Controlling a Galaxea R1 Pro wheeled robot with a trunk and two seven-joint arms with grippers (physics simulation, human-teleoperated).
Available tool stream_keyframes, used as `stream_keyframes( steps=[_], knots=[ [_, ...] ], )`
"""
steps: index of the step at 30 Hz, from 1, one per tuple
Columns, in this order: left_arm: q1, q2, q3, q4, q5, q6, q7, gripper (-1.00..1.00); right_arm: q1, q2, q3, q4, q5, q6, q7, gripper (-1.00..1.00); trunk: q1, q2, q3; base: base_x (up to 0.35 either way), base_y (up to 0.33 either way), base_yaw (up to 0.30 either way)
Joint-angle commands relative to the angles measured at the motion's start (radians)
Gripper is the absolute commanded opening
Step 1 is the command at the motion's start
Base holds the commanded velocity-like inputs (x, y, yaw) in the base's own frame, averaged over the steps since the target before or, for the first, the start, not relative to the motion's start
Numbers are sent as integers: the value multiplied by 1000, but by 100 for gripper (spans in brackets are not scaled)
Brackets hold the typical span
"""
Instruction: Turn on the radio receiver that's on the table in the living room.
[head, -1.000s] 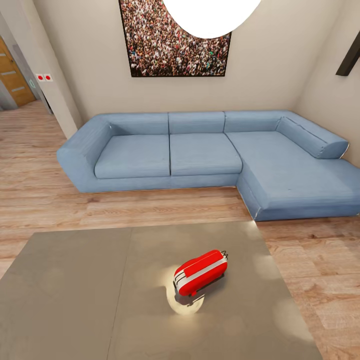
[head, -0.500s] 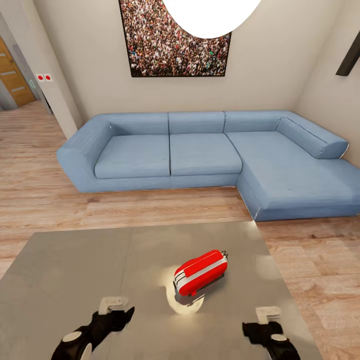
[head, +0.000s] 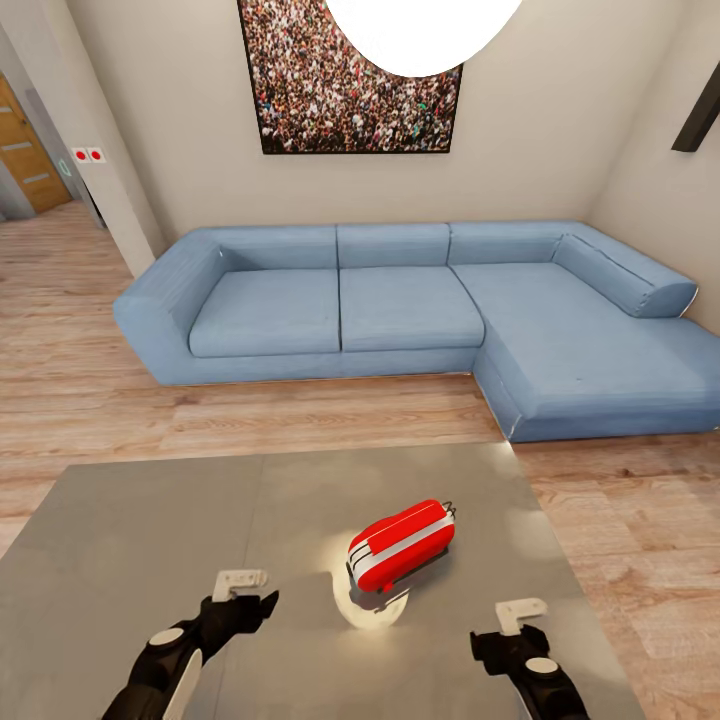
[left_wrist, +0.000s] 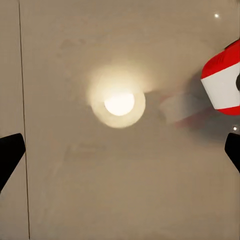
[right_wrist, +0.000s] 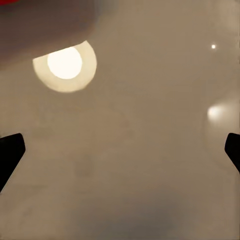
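Note:
The red radio receiver (head: 402, 542) with its white side band lies on the glossy grey table (head: 130, 540), right of the centre seam. My left gripper (head: 245, 597) hovers open over the table, short of the radio and to its left. On the other side my right gripper (head: 512, 625) is open too, short of the radio and to its right. In the left wrist view the radio's red and white end (left_wrist: 225, 82) shows past the wide-apart black fingertips (left_wrist: 10, 155). The right wrist view has bare tabletop (right_wrist: 130, 165) between its spread fingertips (right_wrist: 232, 150). Neither gripper touches the radio.
A blue L-shaped sofa (head: 400, 310) stands beyond the table on the light wood floor (head: 80, 390). A crowd picture (head: 350, 80) and a white dome lamp (head: 420, 30) hang above. The lamp's bright reflection (head: 370, 605) lies on the table by the radio. A wooden door (head: 25, 150) is far left.
Both grippers have come up into the head view and moved forward over the table toward the radio. The radio has not moved.

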Motion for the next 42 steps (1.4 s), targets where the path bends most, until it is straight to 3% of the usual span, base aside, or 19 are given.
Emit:
stream_keyframes(
  steps=[1,23,28,32,37,42],
  knots=[
    [-1,0,-1,0,0,-1,0,100,0,1,4,-1,1,0,0,100,0,0,0,0,0,0],
    [0,-3,-3,1,0,-1,1,100,0,0,4,-4,10,-5,-13,100,0,0,-27,0,0,0],
    [-1,-8,-4,1,-1,1,1,100,0,0,4,-32,63,-5,-13,100,0,0,-35,0,0,0],
    [-1,-23,-5,3,-14,2,1,100,-3,-5,2,-41,66,-4,-13,100,0,0,-41,0,0,20],
    [-3,-49,-5,24,-70,2,1,100,-100,-8,1,-28,60,1,-5,100,0,0,-49,0,0,78],
    [-3,-56,-5,28,-91,2,1,100,-140,-6,1,-29,64,4,0,100,0,0,-57,0,0,87]
  ],
)
